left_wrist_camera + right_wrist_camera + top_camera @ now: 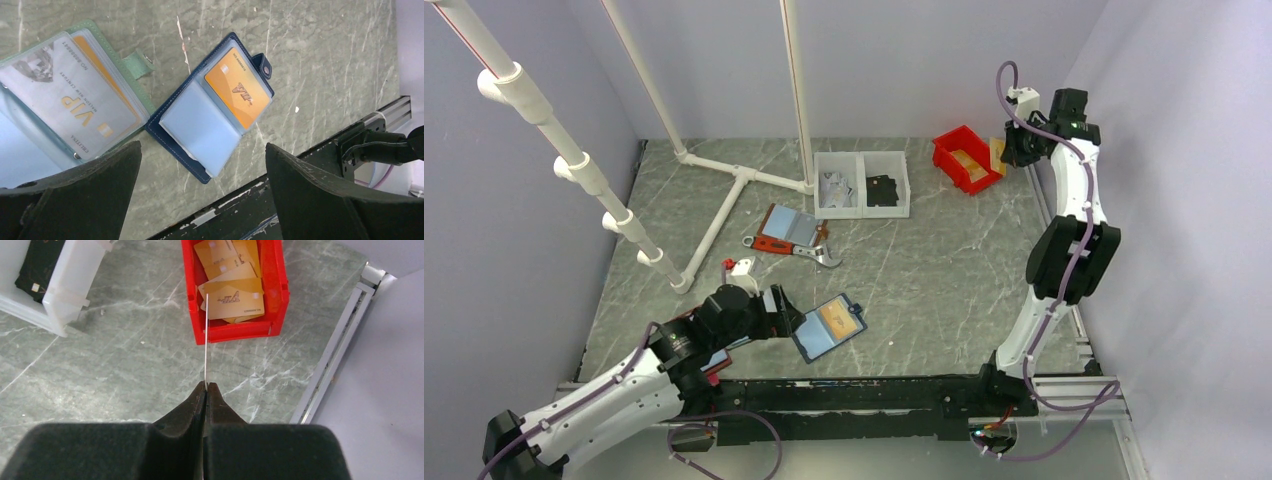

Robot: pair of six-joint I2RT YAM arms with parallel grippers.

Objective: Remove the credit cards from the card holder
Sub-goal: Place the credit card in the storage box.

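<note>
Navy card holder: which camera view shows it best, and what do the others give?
Left wrist view. The navy card holder lies open, large and sharp, with an orange card in one pocket. The top view shows it small, the card only an orange patch. The right wrist view does not show it.

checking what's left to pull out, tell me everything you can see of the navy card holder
The navy card holder, stitched and leather-like, lies open flat on the marbled table. Clear light-blue sleeves inside: one holds an orange card, the other looks empty. A snap tab sticks out one side. One corner sits beside the green-edged holder; nothing grips it.
</note>
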